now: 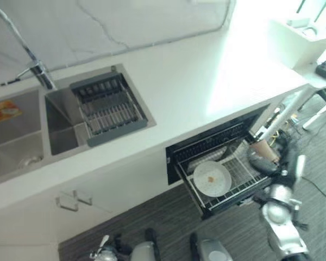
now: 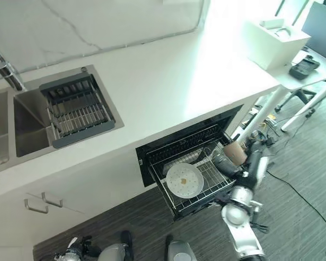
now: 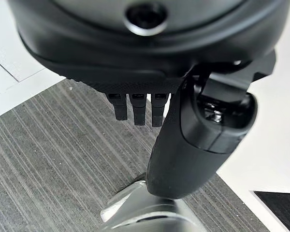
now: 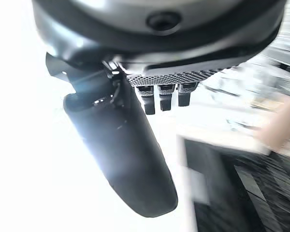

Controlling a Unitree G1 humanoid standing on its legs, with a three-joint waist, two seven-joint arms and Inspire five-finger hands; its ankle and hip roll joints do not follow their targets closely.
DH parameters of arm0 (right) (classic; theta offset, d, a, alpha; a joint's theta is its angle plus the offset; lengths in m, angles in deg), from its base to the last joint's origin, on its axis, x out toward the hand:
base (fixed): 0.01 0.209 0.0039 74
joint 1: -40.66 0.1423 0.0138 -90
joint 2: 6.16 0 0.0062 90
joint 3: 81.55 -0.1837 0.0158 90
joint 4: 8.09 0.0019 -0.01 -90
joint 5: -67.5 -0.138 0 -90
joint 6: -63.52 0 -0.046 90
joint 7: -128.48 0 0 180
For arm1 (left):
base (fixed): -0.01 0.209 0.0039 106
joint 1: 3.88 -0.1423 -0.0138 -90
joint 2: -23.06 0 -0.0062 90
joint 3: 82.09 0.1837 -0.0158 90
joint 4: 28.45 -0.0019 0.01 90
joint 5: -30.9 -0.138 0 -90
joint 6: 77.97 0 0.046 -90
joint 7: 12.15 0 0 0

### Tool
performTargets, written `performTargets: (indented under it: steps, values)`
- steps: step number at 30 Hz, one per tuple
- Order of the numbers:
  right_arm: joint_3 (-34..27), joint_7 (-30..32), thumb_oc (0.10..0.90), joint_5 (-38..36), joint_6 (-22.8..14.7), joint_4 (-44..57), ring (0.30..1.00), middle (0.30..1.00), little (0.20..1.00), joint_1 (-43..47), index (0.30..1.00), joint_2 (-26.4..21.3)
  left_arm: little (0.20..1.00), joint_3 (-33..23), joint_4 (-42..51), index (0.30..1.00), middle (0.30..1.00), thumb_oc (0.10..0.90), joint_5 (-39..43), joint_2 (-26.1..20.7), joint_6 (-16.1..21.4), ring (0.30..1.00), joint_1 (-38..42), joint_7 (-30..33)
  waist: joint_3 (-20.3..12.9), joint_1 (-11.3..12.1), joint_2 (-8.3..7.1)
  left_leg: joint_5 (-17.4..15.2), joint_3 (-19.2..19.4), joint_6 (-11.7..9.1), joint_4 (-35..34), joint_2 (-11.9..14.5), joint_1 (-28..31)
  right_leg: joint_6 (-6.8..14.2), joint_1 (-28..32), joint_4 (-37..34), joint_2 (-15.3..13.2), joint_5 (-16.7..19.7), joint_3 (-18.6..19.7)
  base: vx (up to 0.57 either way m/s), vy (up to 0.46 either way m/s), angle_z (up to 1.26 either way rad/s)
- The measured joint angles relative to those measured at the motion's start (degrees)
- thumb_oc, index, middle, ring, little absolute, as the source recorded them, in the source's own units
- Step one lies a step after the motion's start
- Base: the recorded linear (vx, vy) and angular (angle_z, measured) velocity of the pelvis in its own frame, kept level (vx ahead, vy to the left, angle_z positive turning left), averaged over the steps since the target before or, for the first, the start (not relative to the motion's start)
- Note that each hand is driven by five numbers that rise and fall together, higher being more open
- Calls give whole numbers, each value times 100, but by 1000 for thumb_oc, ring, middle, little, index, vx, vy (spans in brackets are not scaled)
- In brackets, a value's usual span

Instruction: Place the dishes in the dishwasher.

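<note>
A long white counter runs across the kitchen under a pale marbled wall, with a steel double sink at about nine o'clock from the middle of my view and a dark drying rack sitting over its right basin. Grey striped carpet covers the floor below.

My right hand reaches to the far right edge of the pulled-out rack of the dishwasher. A brownish cup stands right at its fingers, at about ten o'clock from the hand. In the wrist view the fingers hang short and look relaxed, the thumb long and straight, with nothing caught between them; whether they touch the cup I cannot tell. My left hand hangs low over the carpet, fingers loose and empty.

One white plate with a small brown mark already lies flat in the wire rack, at about nine o'clock from my right hand. A pale part of the dishwasher seems to lie behind it, towards the dark opening. So I judge the loading well along: the plate is in, the cup appears to be at or just inside the rack's edge. I see no dishes on the counter or in the drying rack.

Beyond the counter's far end, at two o'clock, a white box sits on a side table.
</note>
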Motion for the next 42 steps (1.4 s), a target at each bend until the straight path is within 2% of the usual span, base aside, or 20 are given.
performTargets:
  steps: [2, 3, 4, 7, 8, 10, 14, 16, 17, 20, 23, 26, 28, 29, 30, 31, 32, 33, 36, 42]
  values:
    - [-320, 189, 800, 125, -209, 111, 900, 900, 900, -112, 900, -54, 900, -58, -64, 900, 900, 800, 5, 35, 63, 900, -49, 5, -83, -76, 4, -10, 32, 8, -11, 4, 4, 3, -18, 6, 1, -2, 23, 26, 7, -14]
    - [-704, 489, 800, 306, -317, 149, 900, 900, 900, -301, 900, -120, 900, -79, -91, 900, 900, 800, 13, 41, 96, 900, -93, 2, -189, -112, -4, -10, 99, 7, -54, 19, 10, 3, -85, 22, 19, -2, 94, 25, 3, -19]
    - [-1124, 773, 800, 479, -317, 73, 900, 900, 900, -428, 900, -286, 900, -87, -167, 900, 900, 800, 14, 58, 182, 900, -149, -4, -205, -102, 8, -4, 135, -1, -64, 23, 42, 13, -65, 42, 29, -3, 121, 9, 2, -23]
    - [-1894, 1444, 800, 531, -206, -430, 900, 900, 900, -691, 900, -405, 900, -88, -190, 900, 900, 800, 25, 44, 202, 900, -192, -14, -240, -324, -5, -35, 155, 4, -79, 38, 54, -3, -100, 71, 68, -28, 147, 0, -7, -8]
    - [-2308, 1765, 800, 449, -130, -1136, 900, 900, 900, -775, 900, -373, 900, -83, -191, 900, 900, 800, 192, 41, 210, 900, -186, -16, -281, -367, -22, -28, 188, -6, -125, 43, 29, -47, -182, 113, 73, -63, 176, 14, -16, -7]
    - [-2679, 2060, 800, -52, -69, -2179, 900, 900, 900, -907, 900, -199, 900, -45, -226, 900, 900, 800, 260, 31, 186, 900, -159, -40, -358, -421, -19, -22, 214, -16, -135, 59, -38, -34, -263, 130, 86, -56, 190, 34, -21, -7]
    - [-3016, 2093, 800, -625, 49, -3796, 900, 900, 900, -1178, 900, 275, 900, 123, -234, 900, 900, 800, 476, 69, 181, 900, -126, -226, -370, -536, 57, -40, 210, -49, -148, 73, -44, -38, -252, 157, 132, -108, 180, 9, -5, -1]
    - [-2991, 2027, 800, -756, 27, -4718, 900, 900, 900, -1123, 900, 493, 900, 362, -215, 900, 900, 800, 619, 81, 182, 900, -50, -273, -367, -524, 90, -37, 184, -60, -145, 69, -56, -50, -252, 176, 130, -129, 145, 2, -9, 4]
    - [-2938, 2017, 800, -857, 51, -4824, 900, 900, 900, -1101, 900, 578, 900, 437, -211, 900, 900, 800, 675, 101, 183, 900, -37, -272, -353, -524, 147, -39, 182, -60, -144, 65, -62, -49, -261, 189, 136, -132, 126, 11, -3, 5]
    - [-2207, 1862, 800, -887, 39, -5493, 900, 900, 900, -882, 900, 592, 900, 633, -211, 900, 900, 800, 764, 166, 206, 900, 58, -262, -276, -478, 283, -37, 101, -62, -144, 25, -149, -58, -311, 208, 94, -143, 38, 17, 12, 15]
    - [-1753, 1611, 800, -856, 114, -5439, 900, 900, 900, -593, 900, 602, 900, 626, -99, 900, 900, 800, 902, 253, 249, 900, 127, -264, -164, -194, 441, -38, 25, -62, -161, 0, -244, -96, -366, 202, 60, -160, -35, -17, 38, 22]
    - [-893, 1302, 800, -296, 490, -5442, 900, 900, 900, -174, 900, 391, 900, 612, 123, 900, 900, 800, 969, 243, 306, 900, 207, -246, 96, 20, 457, -5, -217, -32, -145, -87, -340, -123, -394, 248, -12, -166, -240, -77, 35, 34]
    - [-304, 1035, 800, -71, 608, -5517, 900, 900, 900, 156, 900, 246, 900, 535, 396, 900, 900, 800, 1117, 219, 341, 900, 308, -238, 317, 306, 476, 208, -320, -26, -150, -114, -564, -142, -606, 393, -36, -164, -395, -142, 0, 48]
    - [-238, 882, 800, -32, 620, -5505, 900, 900, 900, 393, 900, 254, 900, 478, 479, 900, 900, 800, 1128, 179, 376, 900, 425, -241, 556, 432, 461, 338, -422, 42, -148, -164, -644, -141, -650, 473, -76, -178, -510, -137, -7, 46]
    - [-172, 857, 800, -38, 618, -5511, 900, 900, 900, 585, 900, 250, 900, 457, 627, 900, 900, 800, 1133, 126, 397, 900, 452, -223, 668, 558, 456, 408, -449, 16, -126, -179, -765, -134, -725, 519, -84, -181, -578, -86, -3, 44]
    - [-86, 827, 800, -57, 623, -5527, 900, 900, 900, 772, 900, 232, 900, 464, 792, 900, 900, 800, 1132, 40, 404, 900, 516, -225, 792, 561, 512, 424, -552, 5, -79, -187, -846, -141, -739, 500, -84, -167, -666, -14, -15, 32]
    - [-78, 703, 800, -50, 622, -5522, 900, 900, 900, 900, 900, 249, 900, 414, 788, 900, 900, 800, 1138, -19, 398, 900, 651, -227, 960, 594, 466, 423, -599, 6, -67, -190, -882, -147, -740, 468, -92, -164, -700, -19, -27, 37]
    - [77, 643, 800, -32, 619, -5482, 900, 900, 900, 1112, 900, 322, 900, 330, 822, 900, 900, 800, 1289, -74, 426, 900, 671, -233, 1065, 735, 381, 421, -673, 11, 4, -203, -937, -131, -700, 449, -74, -171, -799, -15, -24, 36]
    - [238, 692, 800, -25, 719, -5535, 900, 900, 900, 1203, 900, 289, 900, 213, 848, 900, 900, 800, 1355, -116, 429, 900, 805, -263, 1260, 821, 336, 383, -842, 23, 107, -215, -1098, -133, -664, 350, -61, -158, -957, 10, 15, 27]
    - [367, 708, 800, 29, 747, -5385, 900, 900, 900, 1531, 900, -188, 900, 222, 1032, 900, 900, 800, 1355, -93, 434, 900, 939, -268, 1536, 935, 580, 337, -894, 43, 245, -319, -1310, -58, -848, 599, -162, -215, -1005, 11, 45, 7]
